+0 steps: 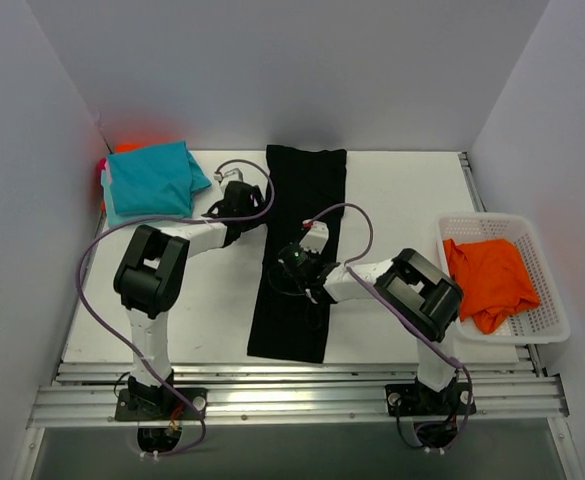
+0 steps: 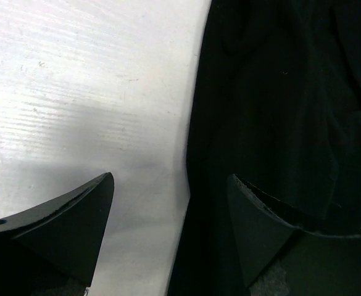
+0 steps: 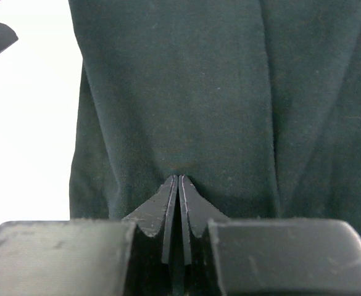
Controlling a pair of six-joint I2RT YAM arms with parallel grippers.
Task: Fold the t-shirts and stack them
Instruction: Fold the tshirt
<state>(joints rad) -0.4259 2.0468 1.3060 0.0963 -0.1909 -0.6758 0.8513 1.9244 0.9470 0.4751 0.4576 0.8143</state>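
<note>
Orange t-shirt [image 1: 487, 280] heaped in the white basket [image 1: 482, 218], far right — black t-shirt [image 1: 302, 200] stretched out centre, left gripper [image 2: 171, 179] spread wide at its edge, right gripper [image 3: 178, 177] pressed together, tips against the cloth.

1. left arm [image 1: 150, 270]: white tubular links, blocky black joint housings, black base plate; a small red detail at the foot, possibly wiring.
2. right arm [image 1: 427, 292]: same white-and-black build, black base plate.
3. lilac cable [image 1: 92, 290]: one per arm, thin, running in loose loops from base to wrist.
4. left gripper [image 2: 171, 179]: two matt black wedge-shaped fingers [image 2: 75, 228], inner edges roughened.
5. right gripper [image 3: 178, 180]: two thin black tapered blades on a dark, squared, round-cornered block.
</note>
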